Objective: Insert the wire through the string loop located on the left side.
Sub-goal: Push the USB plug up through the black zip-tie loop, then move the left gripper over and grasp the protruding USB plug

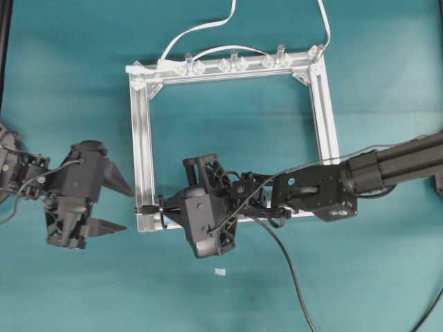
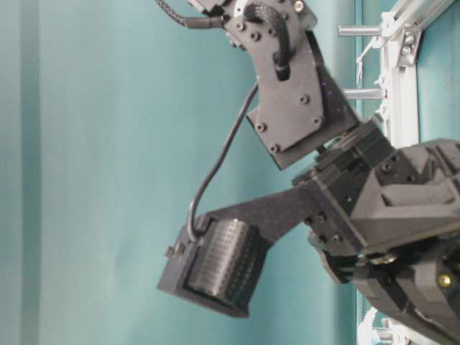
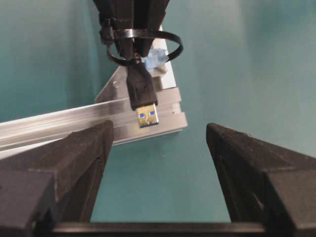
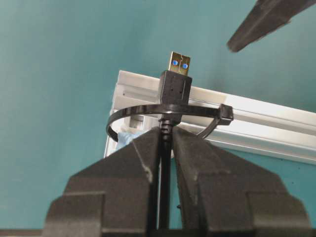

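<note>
My right gripper [image 4: 167, 132] is shut on the black wire [image 1: 287, 266] just behind its plug [image 4: 175, 85]. It reaches across to the lower left corner of the aluminium frame [image 1: 142, 138]. The string loop [image 4: 148, 109], a thin black band with a pale blue tab [image 4: 127, 137], rings the plug's base. The plug's gold tip [image 3: 147, 116] pokes out past the loop toward my left gripper [image 3: 158, 129]. That gripper stands open just left of the corner, its fingers [image 1: 116, 181] apart and holding nothing.
A white flat cable [image 1: 201, 29] runs off the frame's top rail, which carries several clear clips [image 1: 232, 64]. A small white scrap [image 1: 220, 272] lies on the teal table below the frame. The wire trails off to the lower right.
</note>
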